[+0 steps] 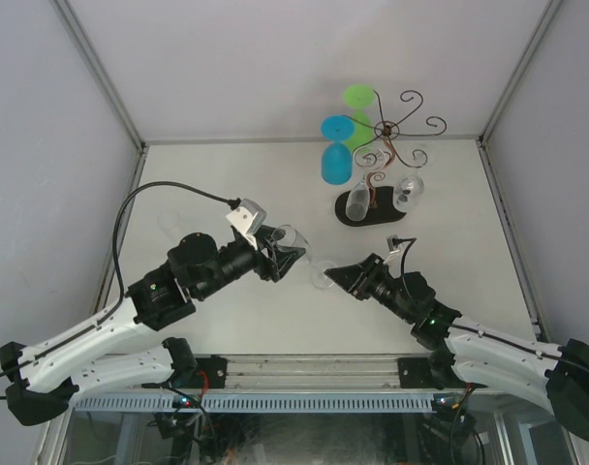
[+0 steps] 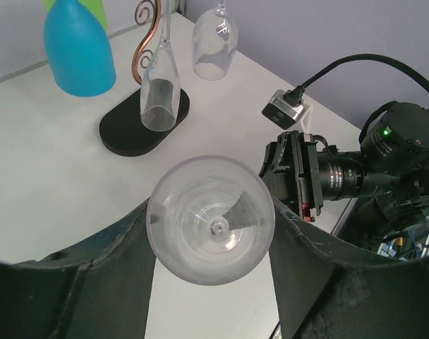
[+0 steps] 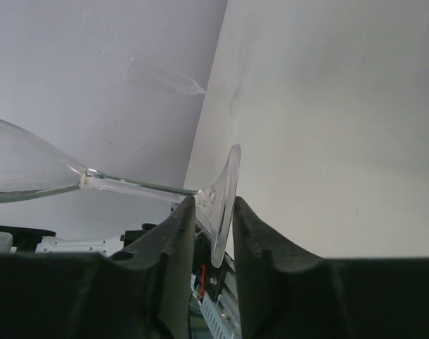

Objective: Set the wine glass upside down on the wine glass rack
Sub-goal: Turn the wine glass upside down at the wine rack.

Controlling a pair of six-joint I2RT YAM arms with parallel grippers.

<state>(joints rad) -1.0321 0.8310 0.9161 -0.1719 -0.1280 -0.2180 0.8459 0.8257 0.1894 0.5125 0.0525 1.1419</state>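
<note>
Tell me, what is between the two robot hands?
A clear wine glass lying sideways. The left gripper clamps its bowl, and its foot sits between the fingers of the right gripper. The top view shows it best.

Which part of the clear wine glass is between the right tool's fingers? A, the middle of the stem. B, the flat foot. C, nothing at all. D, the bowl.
B: the right wrist view shows the foot of the wine glass edge-on between the fingers of the right tool, while the left tool holds the bowl.
</note>
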